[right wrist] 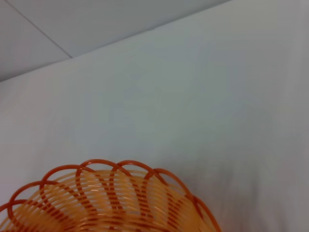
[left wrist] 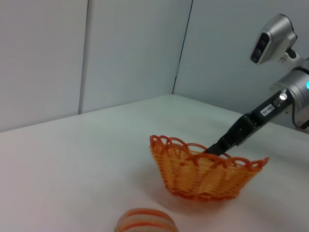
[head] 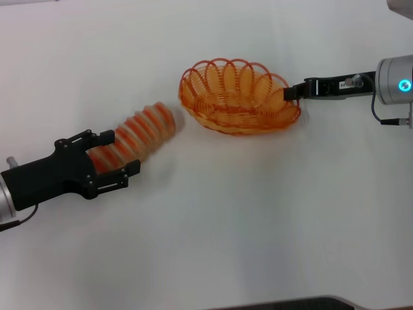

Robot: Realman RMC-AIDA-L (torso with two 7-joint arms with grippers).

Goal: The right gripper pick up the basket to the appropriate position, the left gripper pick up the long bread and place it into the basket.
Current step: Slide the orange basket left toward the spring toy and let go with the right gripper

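Long bread [head: 139, 132] sits clamped between the fingers of the left tool [head: 113, 160], at the desk's left side, free end angled up toward the basket [head: 239, 97]. Bread looks motion-blurred. Basket is close to its free end, right of centre, upright on the white desk [head: 226, 232]. Right tool [head: 292, 92] has its fingers pinched on the basket's right rim, arm reaching in from the right edge. Right wrist view shows only the scalloped rim [right wrist: 111, 166] and bare desk.
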